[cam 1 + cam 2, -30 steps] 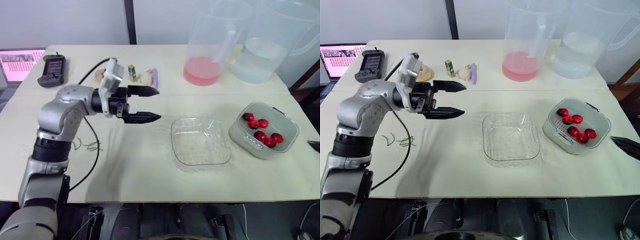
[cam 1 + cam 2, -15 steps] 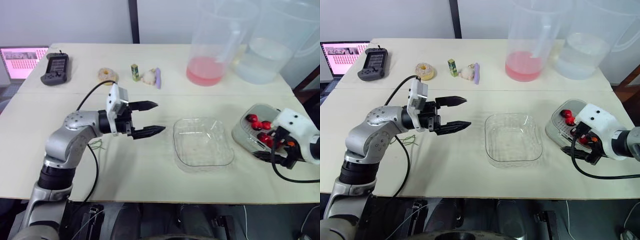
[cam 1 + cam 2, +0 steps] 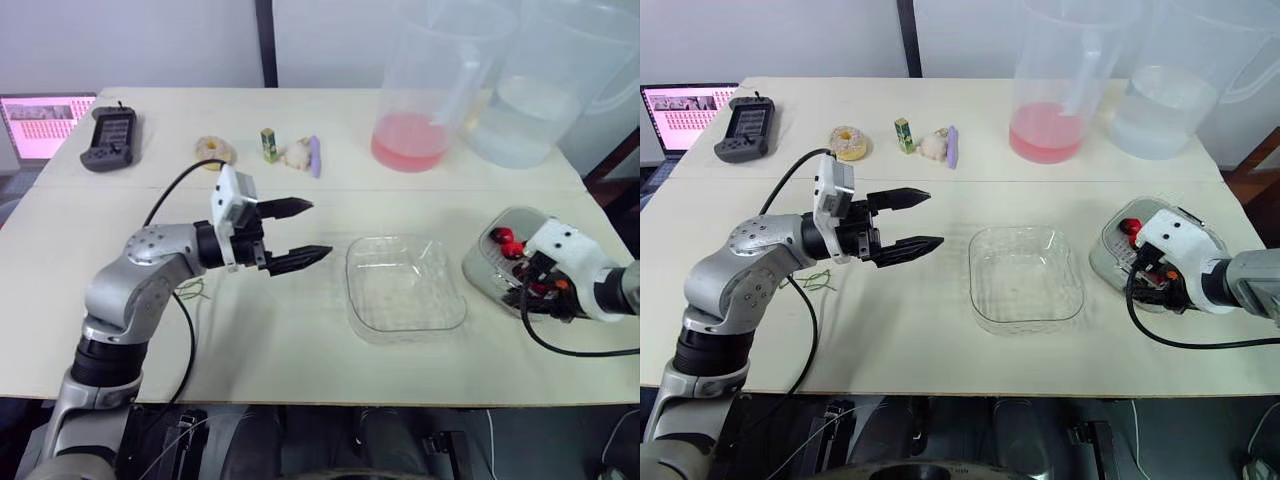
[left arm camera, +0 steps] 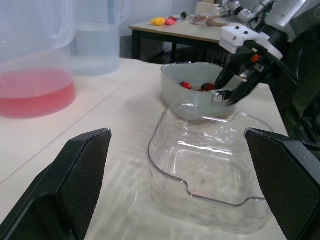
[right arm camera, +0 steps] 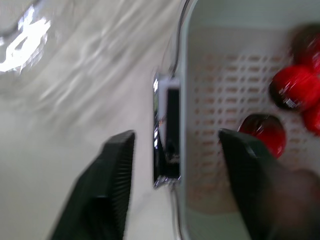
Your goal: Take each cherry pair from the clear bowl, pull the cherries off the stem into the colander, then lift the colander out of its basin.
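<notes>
Right pincer (image 5: 176, 134) just came in from the table edge. It's now at the colander (image 5: 215, 75), which sits in its basin (image 4: 195, 107) right of the clear bowl (image 3: 977, 270). Jaws apart, straddling the rim nearest the bowl, at what looks like a dark handle piece (image 5: 167, 135); not closed on it yet. Left pincer (image 3: 932, 218) has stayed put; it hovers wide open, left of the bowl. Bowl looks empty. Cherries (image 5: 292, 85) lie loose in the colander. Bare stems (image 3: 815, 282) on the table further left of the bowl. My read: pulling is done and the lift comes next, once the right pincer closes.
</notes>
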You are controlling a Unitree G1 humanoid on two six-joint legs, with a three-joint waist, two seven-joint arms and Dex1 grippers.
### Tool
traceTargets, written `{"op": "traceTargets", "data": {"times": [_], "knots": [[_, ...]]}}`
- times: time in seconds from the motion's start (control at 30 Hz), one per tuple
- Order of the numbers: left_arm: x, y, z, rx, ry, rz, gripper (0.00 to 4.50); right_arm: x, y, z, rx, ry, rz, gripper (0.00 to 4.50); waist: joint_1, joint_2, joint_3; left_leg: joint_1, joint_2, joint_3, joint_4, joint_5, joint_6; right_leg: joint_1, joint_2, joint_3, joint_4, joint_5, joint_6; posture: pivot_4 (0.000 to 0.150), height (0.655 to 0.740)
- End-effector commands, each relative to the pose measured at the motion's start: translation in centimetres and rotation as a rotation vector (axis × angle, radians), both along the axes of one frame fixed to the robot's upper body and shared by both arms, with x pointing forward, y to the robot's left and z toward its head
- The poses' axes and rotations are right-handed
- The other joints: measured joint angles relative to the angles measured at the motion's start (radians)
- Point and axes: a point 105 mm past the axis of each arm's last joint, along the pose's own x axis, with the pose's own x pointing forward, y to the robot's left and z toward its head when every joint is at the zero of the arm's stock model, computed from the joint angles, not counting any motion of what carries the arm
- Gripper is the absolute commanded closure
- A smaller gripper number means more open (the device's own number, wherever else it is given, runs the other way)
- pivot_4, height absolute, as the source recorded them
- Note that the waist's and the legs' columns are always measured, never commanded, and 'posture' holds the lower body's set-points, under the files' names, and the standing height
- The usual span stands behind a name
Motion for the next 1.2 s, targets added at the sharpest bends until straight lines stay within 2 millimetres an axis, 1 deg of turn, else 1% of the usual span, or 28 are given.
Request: {"op": "traceTargets", "data": {"times": [0.03,0.07,0.1,0.2,0.3,0.53,0.63,0.8,0.87,1.07,1.2], "knots": [[-0.4,-0.3,1.4,-0.02,-0.049,-0.017,0.0,0.3,0.0,0.6,-0.017,-0.027,0.021,3.59,0.0,0.0,0.0,0.0,0.0,0.0,0.0,0.0,0.0,0.0,0.0,0.0,0.0,0.0,0.0,0.15,0.74],[-0.3,-0.3,1.4,-0.019,-0.05,-0.019,0.0,0.2,0.1,0.6,-0.015,-0.023,0.027,4.02,0.0,0.0,0.0,0.0,0.0,0.0,0.0,0.0,0.0,0.0,0.0,0.0,0.0,0.0,0.0,0.15,0.74],[-0.3,-0.4,1.5,-0.018,-0.05,-0.02,0.0,0.2,0.2,0.6,-0.011,-0.021,0.032,4.3,0.0,0.0,0.0,0.0,0.0,0.0,0.0,0.0,0.0,0.0,0.0,0.0,0.0,0.0,0.0,0.15,0.74],[-0.1,-0.6,1.5,-0.015,-0.049,-0.023,0.0,0.3,0.4,0.8,0.021,-0.026,0.028,4.29,-0.001,0.0,0.0,0.0,0.0,0.0,0.0,0.0,0.0,0.0,0.0,0.0,0.0,0.0,0.0,0.15,0.74],[0.0,-0.8,1.3,-0.007,-0.048,-0.032,0.0,0.3,0.1,1.1,0.043,-0.034,0.007,4.29,-0.001,0.0,0.0,0.0,0.0,0.0,0.0,0.0,0.0,0.0,0.0,0.0,0.001,0.0,0.0,0.15,0.74],[0.1,-1.4,1.3,-0.009,-0.047,-0.063,0.0,-0.4,-0.3,2.8,0.063,-0.043,-0.007,4.29,0.002,0.0,0.0,0.0,0.0,0.0,0.0,0.0,0.0,0.0,0.0,0.0,0.0,0.0,0.0,0.15,0.74],[0.2,-1.7,1.2,-0.002,-0.051,-0.086,0.0,-0.8,0.0,3.9,0.074,-0.055,0.005,4.29,0.003,0.0,0.0,0.0,0.0,0.0,0.0,0.0,0.0,0.0,0.0,0.0,0.0,0.0,0.0,0.15,0.74],[0.3,-2.0,1.3,-0.014,-0.059,-0.108,0.0,-1.2,0.9,6.8,0.102,-0.108,0.033,4.29,-0.001,0.001,0.0,0.0,0.0,0.0,0.0,0.0,0.0,0.0,0.0,0.0,0.0,0.0,0.0,0.15,0.74],[0.2,-2.2,1.1,-0.007,-0.058,-0.123,0.0,-1.4,1.1,7.6,0.104,-0.116,0.035,4.29,-0.001,0.001,0.0,0.0,0.0,0.0,0.0,0.0,0.0,0.0,0.0,0.0,0.0,0.0,0.0,0.15,0.74],[0.3,-2.5,1.0,-0.01,-0.058,-0.147,0.0,-1.6,1.0,9.4,0.105,-0.14,0.023,4.29,0.002,0.001,0.0,0.0,0.0,0.0,0.0,0.0,0.0,0.0,0.0,0.0,0.0,0.0,0.0,0.15,0.74],[0.3,-2.5,0.8,0.004,-0.06,-0.159,0.0,-1.9,1.0,10.0,0.118,-0.148,0.013,4.29,0.003,0.001,0.0,0.0,0.0,0.0,0.0,0.0,0.0,0.0,0.0,0.0,0.0,0.0,0.0,0.15,0.74]]}}
